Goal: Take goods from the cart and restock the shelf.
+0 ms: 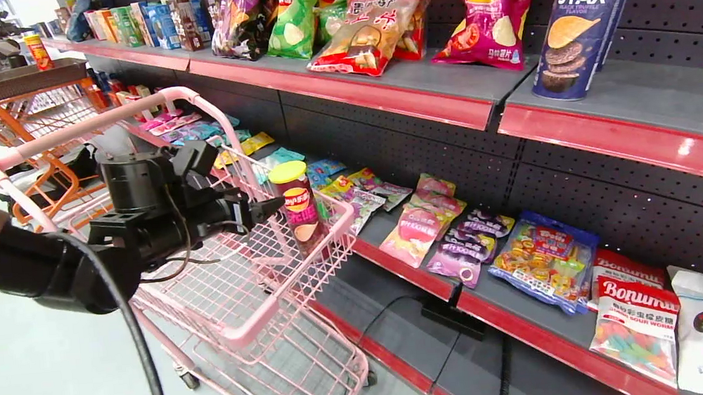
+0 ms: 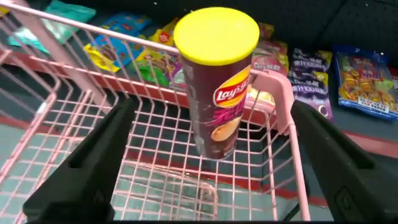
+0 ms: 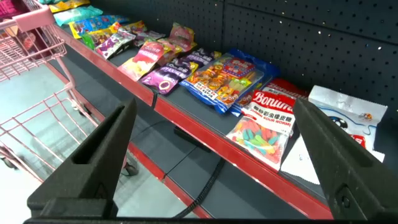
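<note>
Chips can (image 1: 297, 212) stands upright, long axis vertical, dead ahead of my L gripper (image 1: 267, 210). It's centred in the gap btwn the fingers, which are spread wide and not touching it, tips just short of the tube's upper half. Just beyond the can is the far corner of the pink cart (image 1: 261, 323), so I judge a short fwd push then a squeeze is what's called for. R gripper (image 3: 214, 106), also spread, hangs well apart over by the lower shelf (image 3: 205, 137), so L is the nearer arm.
</note>
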